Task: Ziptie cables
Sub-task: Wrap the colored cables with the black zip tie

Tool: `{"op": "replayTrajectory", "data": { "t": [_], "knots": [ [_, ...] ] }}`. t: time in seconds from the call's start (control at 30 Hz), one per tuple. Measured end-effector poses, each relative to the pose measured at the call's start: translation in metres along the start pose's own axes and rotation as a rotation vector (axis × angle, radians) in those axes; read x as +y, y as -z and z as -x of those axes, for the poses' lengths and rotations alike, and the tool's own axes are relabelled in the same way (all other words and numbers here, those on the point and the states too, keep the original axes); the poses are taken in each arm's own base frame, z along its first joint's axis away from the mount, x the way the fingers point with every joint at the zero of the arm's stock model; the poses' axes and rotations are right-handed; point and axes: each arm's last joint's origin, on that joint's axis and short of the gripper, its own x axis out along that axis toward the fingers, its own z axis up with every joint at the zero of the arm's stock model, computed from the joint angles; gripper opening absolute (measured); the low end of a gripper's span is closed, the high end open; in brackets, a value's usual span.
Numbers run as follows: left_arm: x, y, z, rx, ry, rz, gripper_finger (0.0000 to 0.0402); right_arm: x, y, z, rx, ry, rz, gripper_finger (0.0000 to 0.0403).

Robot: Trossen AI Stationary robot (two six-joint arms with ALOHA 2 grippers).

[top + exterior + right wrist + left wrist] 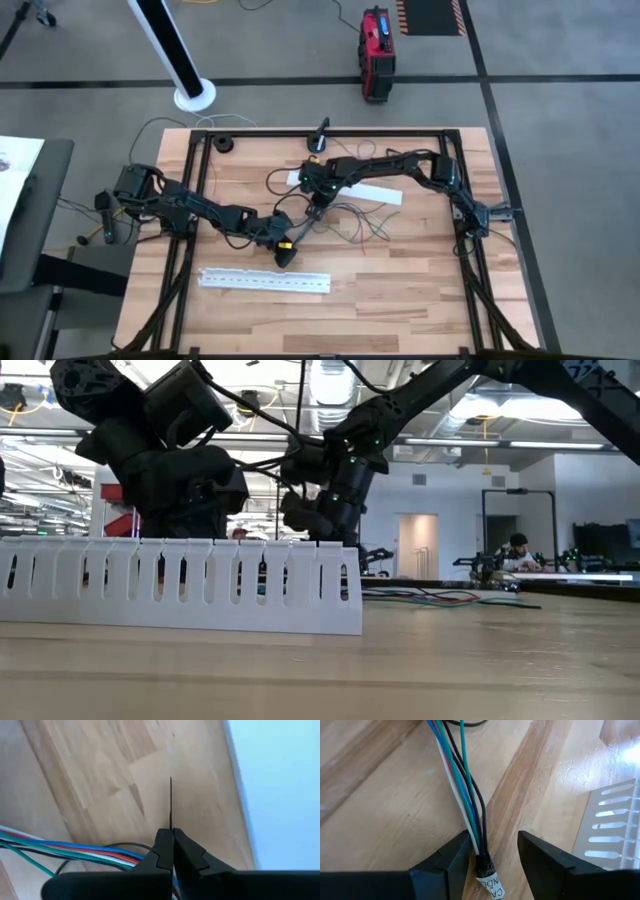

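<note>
Left tool (492, 857) open astride cables (465, 805): six counted, on bench (380, 795). Right tool (172, 842) closed on one thin black ziptie (170, 802).

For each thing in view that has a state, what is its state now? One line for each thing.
cables: lying on the table, gathered into a bundle, one end taped and labelled, sitting between the left fingers.
left gripper: open, its fingers either side of the bundle's taped end.
right gripper: shut on a thin black strip that sticks up between its fingers, just above the cables.
white perforated strip: lying flat on the table, untouched.
</note>
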Motion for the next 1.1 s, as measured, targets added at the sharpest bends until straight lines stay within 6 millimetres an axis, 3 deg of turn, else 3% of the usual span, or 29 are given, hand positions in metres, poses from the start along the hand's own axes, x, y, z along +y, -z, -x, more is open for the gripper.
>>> {"op": "replayTrajectory", "data": {
  "t": [0.37, 1.1],
  "knots": [
    [0.001, 0.001, 0.0, 0.018, 0.002, -0.027, 0.0164, -0.016, 0.007, 0.003, 0.092, 0.089, -0.031, 0.0],
    [0.001, 0.001, 0.0, 0.012, -0.008, -0.062, 0.0164, -0.023, 0.023, 0.026, 0.209, 0.313, -0.005, 0.0]
  ]
}}
